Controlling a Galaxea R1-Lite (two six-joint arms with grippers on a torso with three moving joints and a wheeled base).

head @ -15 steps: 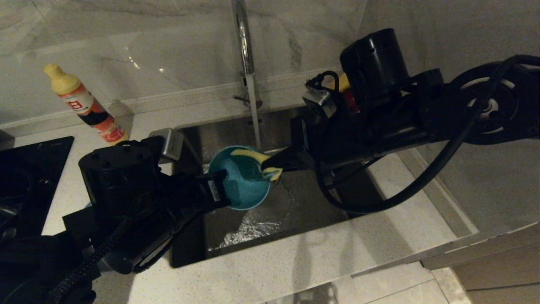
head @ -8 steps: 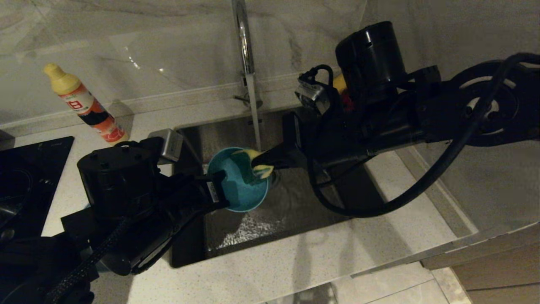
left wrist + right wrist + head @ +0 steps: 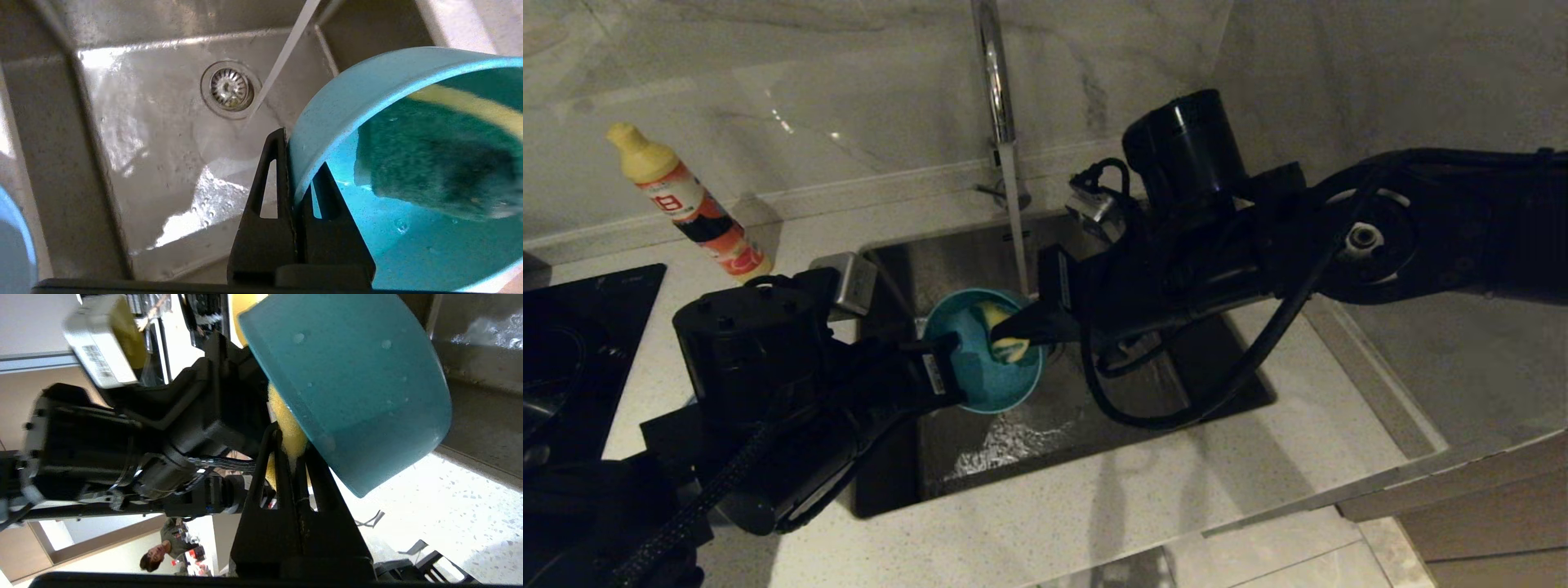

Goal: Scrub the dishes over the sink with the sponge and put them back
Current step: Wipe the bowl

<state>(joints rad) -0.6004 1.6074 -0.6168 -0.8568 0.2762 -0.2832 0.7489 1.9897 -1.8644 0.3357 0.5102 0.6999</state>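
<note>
The left hand is clamped tight on the rim of the teal-blue bowl, one finger inside the wall and one outside, which lets it hold the bowl tilted over the sink with the open side turned up toward the head camera. That tilt seems chosen so the other arm can reach in and so water drains into the basin rather than onto the table. The right hand comes in from the right, pinched closed on the sponge, and presses it against the bowl's inner face; in the left wrist view the dark green scouring side lies on the teal surface (the yellow side is away from it). The tap runs, its stream falling just beyond the bowl's far rim toward the drain strainer, so rinse water stays in the basin. An orange detergent bottle stands on the table far left, well apart. I judge the scrubbing of this bowl to be under way.
</note>
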